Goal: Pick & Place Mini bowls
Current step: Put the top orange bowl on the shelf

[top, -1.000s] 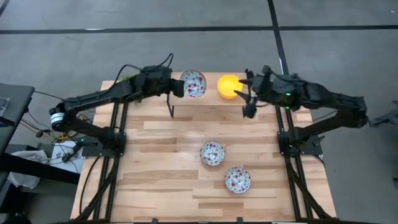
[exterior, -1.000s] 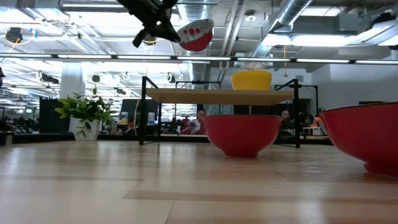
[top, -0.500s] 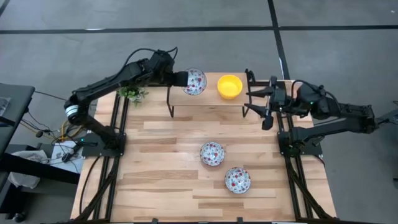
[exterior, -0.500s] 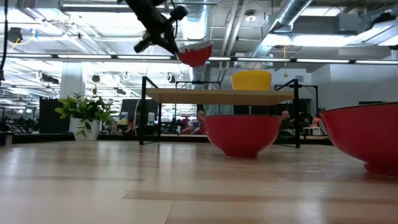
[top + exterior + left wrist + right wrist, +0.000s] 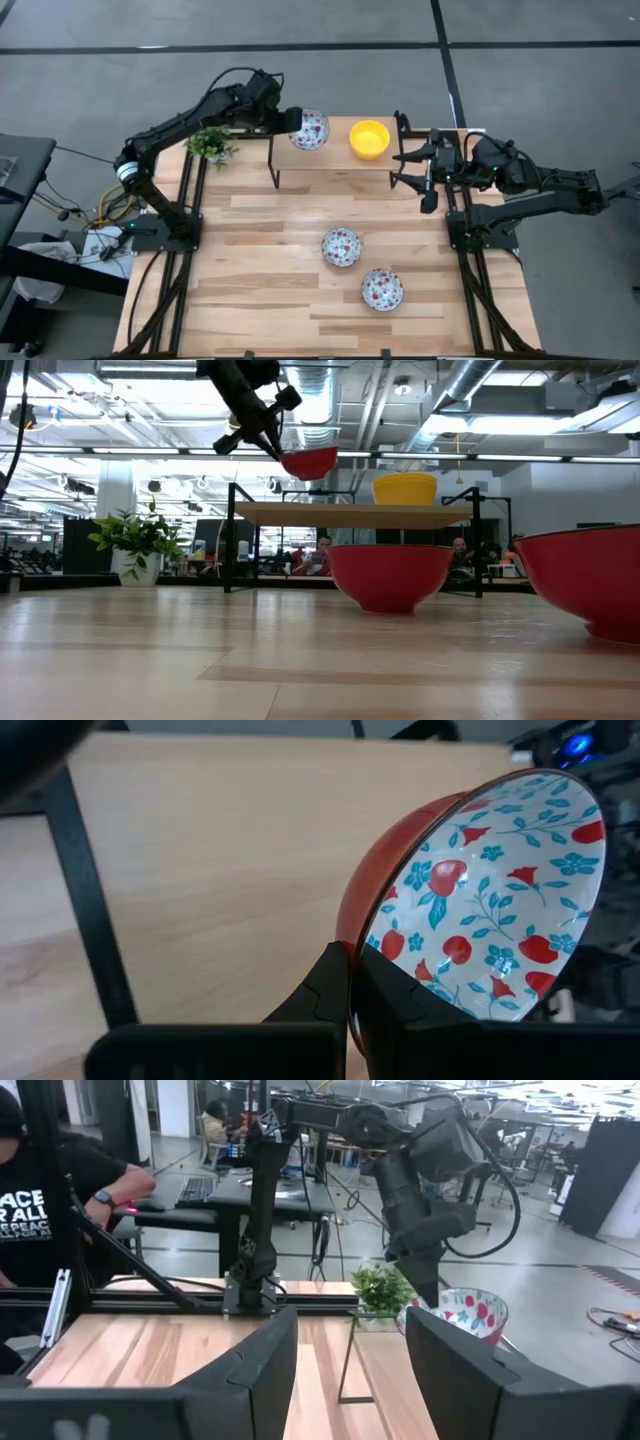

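A white floral mini bowl (image 5: 310,128) with a red outside (image 5: 309,461) hangs in my left gripper (image 5: 352,968) over the left part of a raised wooden shelf (image 5: 330,160). A yellow mini bowl (image 5: 369,138) stands by its base on the shelf's right part (image 5: 405,489). Two more floral bowls (image 5: 341,246) (image 5: 382,289) sit on the table nearer the front. My right gripper (image 5: 415,165) is open and holds nothing; it hovers just right of the shelf. My left gripper pinches the floral bowl's rim (image 5: 350,935) on the side facing the table's left, one finger (image 5: 385,982) inside the bowl and one (image 5: 325,982) on the red outer wall. The fingers slant down from the left. The bowl is lifted clear, just above the shelf, almost level.
A small potted plant (image 5: 210,145) stands at the table's far left corner, under the left arm. The shelf's dark legs (image 5: 275,175) rise from the table. A person in a dark shirt (image 5: 50,1190) sits beyond the table. Bare boards lie across the table's left and middle (image 5: 250,270).
My left gripper has come down toward the shelf with the floral bowl, which has tipped from steeply tilted to almost level. My right gripper has drawn back from the yellow bowl toward the table's right edge; the yellow bowl has stayed on the shelf.
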Controlling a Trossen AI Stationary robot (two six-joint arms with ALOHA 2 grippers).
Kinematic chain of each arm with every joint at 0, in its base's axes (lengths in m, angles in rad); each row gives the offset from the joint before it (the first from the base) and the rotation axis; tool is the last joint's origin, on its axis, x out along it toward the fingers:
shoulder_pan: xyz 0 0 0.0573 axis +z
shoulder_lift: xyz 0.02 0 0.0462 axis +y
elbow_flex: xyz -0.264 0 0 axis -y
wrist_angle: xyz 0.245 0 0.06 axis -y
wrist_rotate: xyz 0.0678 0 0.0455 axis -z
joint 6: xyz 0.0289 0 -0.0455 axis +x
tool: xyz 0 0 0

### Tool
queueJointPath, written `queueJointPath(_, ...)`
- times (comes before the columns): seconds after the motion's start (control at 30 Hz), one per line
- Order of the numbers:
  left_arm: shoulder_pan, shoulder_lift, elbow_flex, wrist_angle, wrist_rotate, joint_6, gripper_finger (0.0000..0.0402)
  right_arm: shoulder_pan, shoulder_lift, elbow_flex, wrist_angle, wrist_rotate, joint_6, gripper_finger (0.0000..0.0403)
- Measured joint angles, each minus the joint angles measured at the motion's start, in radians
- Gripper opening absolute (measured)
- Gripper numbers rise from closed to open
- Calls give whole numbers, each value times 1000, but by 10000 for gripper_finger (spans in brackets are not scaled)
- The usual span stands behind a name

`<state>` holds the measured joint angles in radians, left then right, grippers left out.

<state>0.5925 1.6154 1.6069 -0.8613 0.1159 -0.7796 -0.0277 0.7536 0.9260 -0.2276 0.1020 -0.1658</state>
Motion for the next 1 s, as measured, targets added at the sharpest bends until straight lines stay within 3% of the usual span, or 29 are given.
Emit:
queueJointPath(0.23,2,12,91,3,1,-15,5,-2,-2,0,-10,-17,-78,176)
queueJointPath(0.5,21,120,200,-108,5,-33,5,-44,-39,0,-19,-185,-89,176)
queueJointPath(0.73,30,170,232,-204,54,-48,4,-45,-42,0,-50,-190,-46,175)
queueJointPath(1.0,31,190,230,-248,39,-70,5,-46,-41,0,-49,-190,-44,178)
